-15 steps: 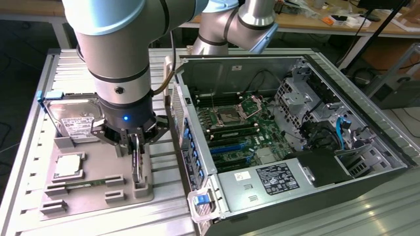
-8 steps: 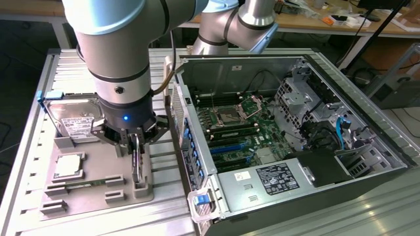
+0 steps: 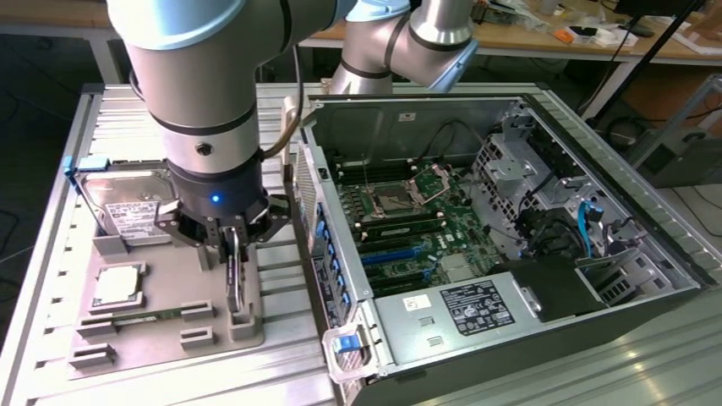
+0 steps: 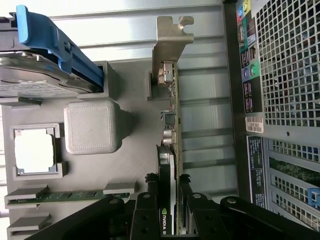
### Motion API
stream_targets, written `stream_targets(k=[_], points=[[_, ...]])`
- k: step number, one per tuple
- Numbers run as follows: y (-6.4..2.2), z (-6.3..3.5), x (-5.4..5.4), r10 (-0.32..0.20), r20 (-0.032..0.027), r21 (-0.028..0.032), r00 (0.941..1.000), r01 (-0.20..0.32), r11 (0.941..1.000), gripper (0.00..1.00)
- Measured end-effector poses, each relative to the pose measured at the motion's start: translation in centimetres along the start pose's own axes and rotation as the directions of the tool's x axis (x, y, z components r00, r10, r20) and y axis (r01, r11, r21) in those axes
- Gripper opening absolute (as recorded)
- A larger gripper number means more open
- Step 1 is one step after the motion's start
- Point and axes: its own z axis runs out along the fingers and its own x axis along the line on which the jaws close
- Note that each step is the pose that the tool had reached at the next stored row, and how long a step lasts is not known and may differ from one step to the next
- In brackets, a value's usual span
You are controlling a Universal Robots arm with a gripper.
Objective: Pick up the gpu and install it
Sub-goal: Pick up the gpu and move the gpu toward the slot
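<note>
End effector [image 3: 229,245] [image 4: 168,178] clenched on the gpu [image 3: 233,292] [image 4: 172,120], one finger on each face. Card stands on edge directly below it, seated in its slot on the grey tray [image 3: 158,338] [image 4: 135,150], bracket [image 4: 172,37] at the end away from the fingers. Hard drive [image 3: 130,207], CPU [image 3: 117,285] and memory stick [image 3: 141,315] lie on one side of the end effector, the open PC case [image 3: 451,211] close on the other.

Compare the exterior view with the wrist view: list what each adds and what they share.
Exterior view: the motherboard inside the open computer case, and the arm. Wrist view: the case's coloured rear ports and a metal bracket on the gpu. Both: the hand closed on that upright gpu, plus the hard drive, CPU and memory stick.
</note>
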Motion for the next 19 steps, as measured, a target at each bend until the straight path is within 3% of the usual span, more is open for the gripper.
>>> stream_targets(k=[19], points=[[0.07, -1.49, -0.1, 0.000, 0.0000, 0.0001, 1.0000, 0.000, 1.0000, 0.27]])
